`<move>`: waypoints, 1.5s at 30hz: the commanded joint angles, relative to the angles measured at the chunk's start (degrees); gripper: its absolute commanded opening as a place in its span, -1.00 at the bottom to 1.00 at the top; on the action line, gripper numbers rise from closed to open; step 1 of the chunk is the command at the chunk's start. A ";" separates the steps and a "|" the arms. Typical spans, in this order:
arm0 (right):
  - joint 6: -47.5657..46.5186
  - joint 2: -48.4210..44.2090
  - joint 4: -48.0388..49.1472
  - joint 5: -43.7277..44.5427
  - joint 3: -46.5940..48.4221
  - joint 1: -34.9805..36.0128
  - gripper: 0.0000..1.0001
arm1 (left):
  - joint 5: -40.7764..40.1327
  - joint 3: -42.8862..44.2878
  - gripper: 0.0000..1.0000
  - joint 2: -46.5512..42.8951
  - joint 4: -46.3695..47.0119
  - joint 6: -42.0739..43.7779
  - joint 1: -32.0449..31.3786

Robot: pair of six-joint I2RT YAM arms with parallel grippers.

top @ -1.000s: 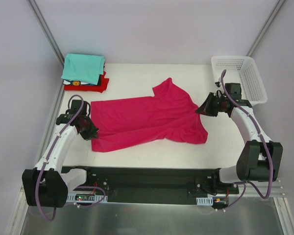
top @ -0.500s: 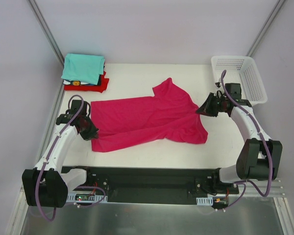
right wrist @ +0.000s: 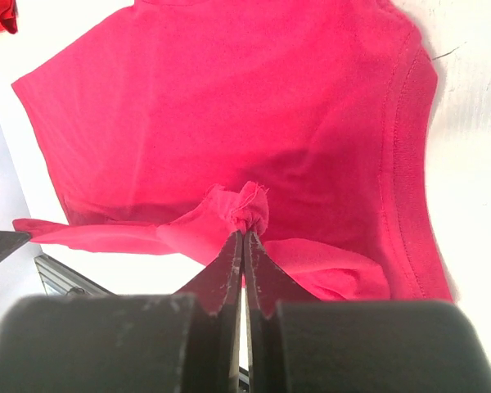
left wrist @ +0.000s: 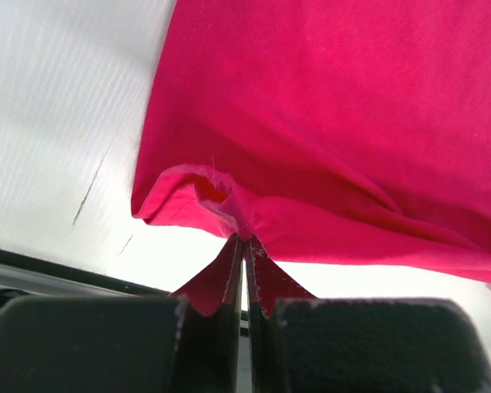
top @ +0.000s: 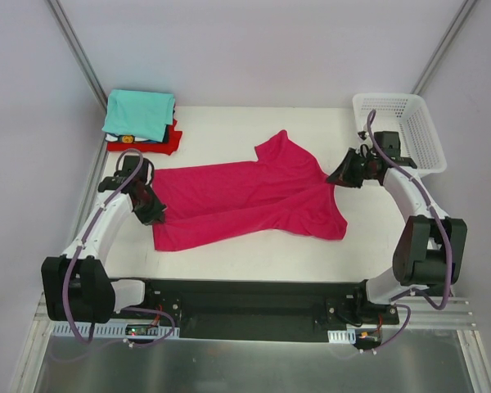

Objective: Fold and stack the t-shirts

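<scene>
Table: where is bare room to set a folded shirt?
Free: the far strip between the folded stack and the basket; near strip between magenta shirt and black rail. Crowded: the middle, where left gripper and right gripper pinch that shirt.

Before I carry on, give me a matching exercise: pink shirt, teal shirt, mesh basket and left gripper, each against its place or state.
Things:
1. large magenta-pink cloth t-shirt
2. folded teal cloth t-shirt
3. white plastic mesh basket
4. left gripper

Places or states:
A. far right corner of the white table
B. topmost in the far left corner
C. shut on a fold of pink cloth
D. spread out across the middle

Pairs: 1-D, 2-B, 3-A, 4-C
</scene>
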 commanded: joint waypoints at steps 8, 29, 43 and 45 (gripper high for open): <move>0.65 4.31 1.96 -1.58 3.29 1.45 -0.98 | 0.84 3.21 -1.00 4.92 2.25 -0.62 0.62; -0.66 7.75 0.73 -1.32 9.45 5.76 0.08 | -2.15 7.41 0.47 5.72 1.47 2.01 0.62; 8.38 -10.19 10.56 -4.03 -14.35 7.34 0.07 | 10.93 -6.18 0.94 -8.86 4.00 -5.00 -4.22; 9.09 -10.27 11.01 -4.22 -17.34 7.69 0.07 | 12.17 -9.53 0.93 -9.57 6.29 -5.98 -4.65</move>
